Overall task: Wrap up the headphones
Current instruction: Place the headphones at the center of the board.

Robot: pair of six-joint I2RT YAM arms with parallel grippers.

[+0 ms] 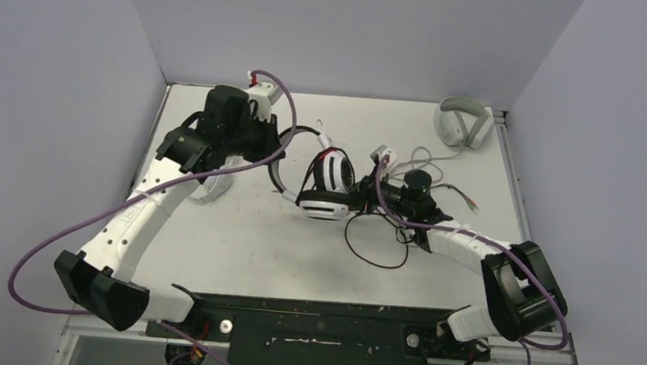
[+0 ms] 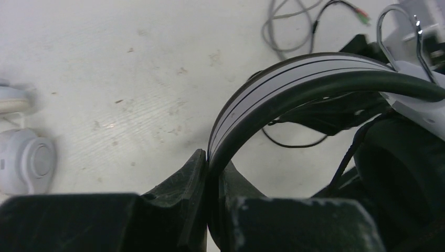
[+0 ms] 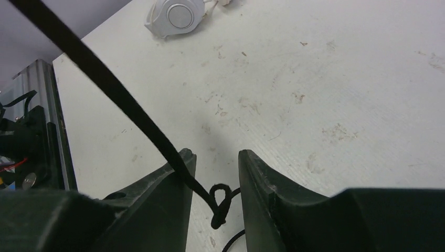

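Mid-wrap on the black-and-white headset (image 1: 331, 176), raised near the middle of the bench (image 1: 254, 247) between the two arms.

Left gripper (image 2: 212, 178): jaws clenched on the headband (image 2: 294, 76), pinching its striped rim edge-on and holding the set steady.

Right gripper (image 3: 215, 173): jaws apart, nothing grasped. Black cable (image 3: 105, 86) running slantwise through the gap, resting against one finger, with a small knot (image 3: 220, 202) hanging just below the tips. From above, a loose loop of the same cable lying on the bench near that gripper, not wound.

Small white pair (image 1: 213, 184) on the bench under the left forearm, untouched. Grey pair (image 1: 463, 122) at the far right corner, well apart, not part of the job.

Step in hand, by judgement: regrasp between turns, with the cable let go and a new hold not yet taken. Little of the wrap done, going by the slack on the bench.

Next move calls for:
- closing on the cable a little further down its length, clear of the knot;
- carrying it round the headband or earcups while the left hold stays firm;
- keeping tension so the loop on the bench does not snag the right arm.
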